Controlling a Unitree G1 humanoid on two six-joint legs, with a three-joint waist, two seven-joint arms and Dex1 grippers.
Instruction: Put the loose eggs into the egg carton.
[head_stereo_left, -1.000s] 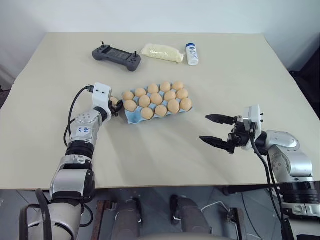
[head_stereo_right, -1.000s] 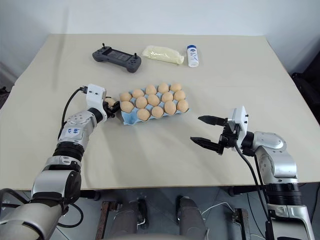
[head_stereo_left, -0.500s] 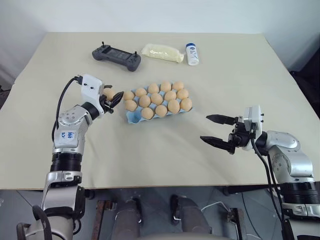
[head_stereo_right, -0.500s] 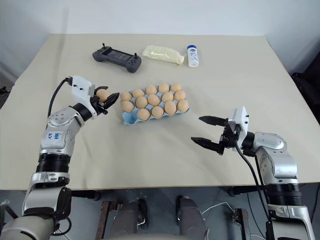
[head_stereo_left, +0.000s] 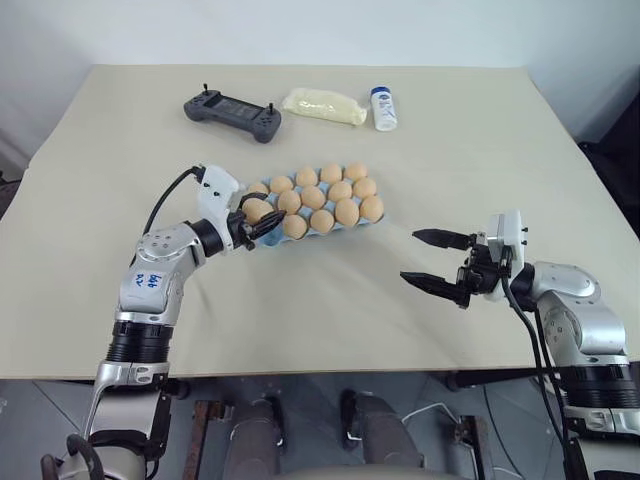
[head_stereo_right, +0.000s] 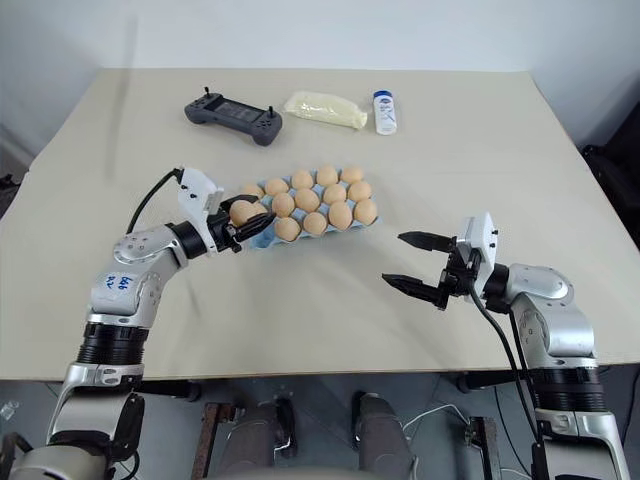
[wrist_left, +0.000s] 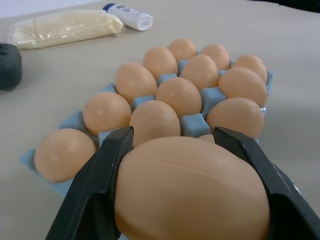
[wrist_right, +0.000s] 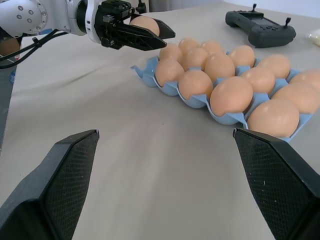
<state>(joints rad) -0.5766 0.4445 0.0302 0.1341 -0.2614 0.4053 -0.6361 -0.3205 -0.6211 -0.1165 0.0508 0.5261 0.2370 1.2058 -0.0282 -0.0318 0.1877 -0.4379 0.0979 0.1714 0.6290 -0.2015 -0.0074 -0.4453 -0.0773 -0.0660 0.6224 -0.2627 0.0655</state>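
Note:
The light blue egg carton (wrist_right: 145, 72) lies mid-table with several tan eggs (head_stereo_left: 322, 195) seated in its cups. My left gripper (head_stereo_left: 265, 222) is shut on one loose egg (head_stereo_left: 256, 210), which it holds just above the carton's near-left corner. In the left wrist view that egg (wrist_left: 192, 190) sits between the two black fingers (wrist_left: 102, 170), with the filled cups behind it. The cup under the held egg is hidden. My right gripper (head_stereo_left: 410, 256) hovers open and empty to the right of the carton, pointing toward it.
A black controller (head_stereo_left: 232, 115), a clear bag of pale grains (head_stereo_left: 323, 105) and a small white bottle with a blue cap (head_stereo_left: 384, 108) lie in a row at the back. The table's front edge (head_stereo_left: 320, 374) runs close beneath both arms.
My left gripper lifted the egg from the table left of the carton and carried it right, over the carton's near-left corner. The right arm stayed still.

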